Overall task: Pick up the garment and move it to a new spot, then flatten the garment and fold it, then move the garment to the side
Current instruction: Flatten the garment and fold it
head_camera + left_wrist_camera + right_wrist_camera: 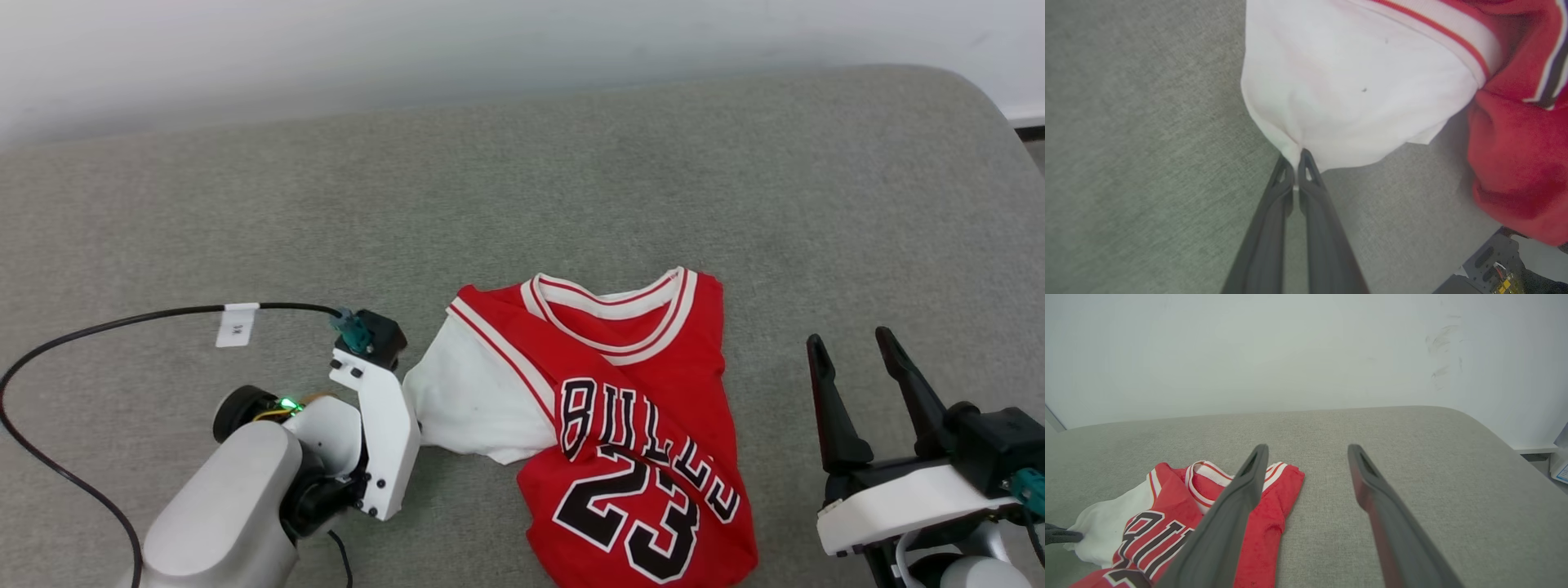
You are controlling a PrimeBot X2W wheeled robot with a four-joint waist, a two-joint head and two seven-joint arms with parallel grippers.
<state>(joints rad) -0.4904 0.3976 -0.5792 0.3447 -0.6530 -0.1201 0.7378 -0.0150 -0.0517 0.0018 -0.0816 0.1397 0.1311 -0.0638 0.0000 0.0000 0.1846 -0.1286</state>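
Flattening step, seemingly: the white sleeve (pixel 1347 81) of the garment (pixel 645 367) is pinched by the left gripper (pixel 1295 159); the right gripper (pixel 849 339) is held wide open. A release of the sleeve is probably needed next.

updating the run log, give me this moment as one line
left gripper: jaws shut on garment sleeve | right gripper: jaws open, clear of garment | garment: rumpled on grey surface, not flattened

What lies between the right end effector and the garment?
Only bare grey fabric surface, as the head view shows; the open right end effector is apart from the garment.
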